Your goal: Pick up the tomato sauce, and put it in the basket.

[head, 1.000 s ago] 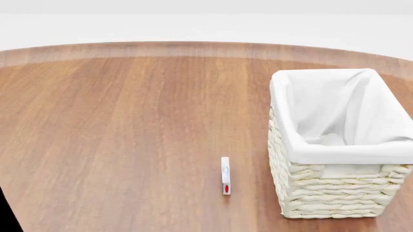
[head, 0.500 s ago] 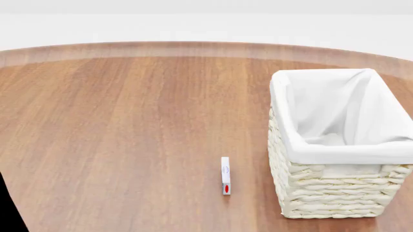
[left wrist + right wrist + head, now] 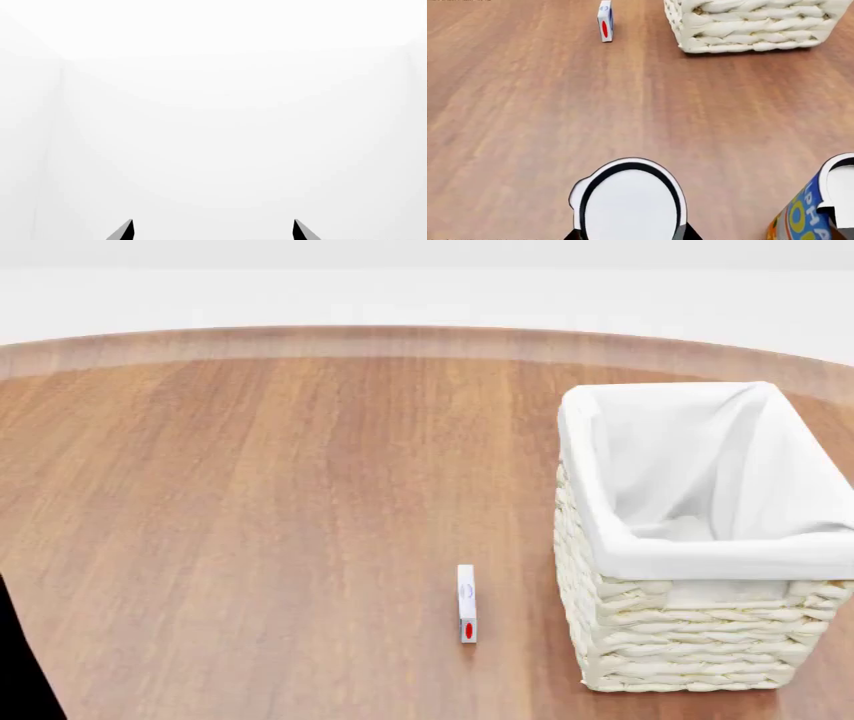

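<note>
Two cans stand close to the right wrist camera. One is the tomato sauce (image 3: 629, 202). Only its grey lid with a dark rim shows. Just beside it is a blue and yellow can (image 3: 800, 217), and they do not touch.

Small dark bits of the right end effector (image 3: 631, 235) peek out on each side of the tomato sauce. I cannot tell if it grips the can.

The left end effector (image 3: 212, 232) is spread wide with nothing in it. All around it is white.

The basket (image 3: 694, 640) stands on the brown desk (image 3: 267, 490), well apart from the cans. A little white box (image 3: 466, 603) with a red spot stands near the basket.
</note>
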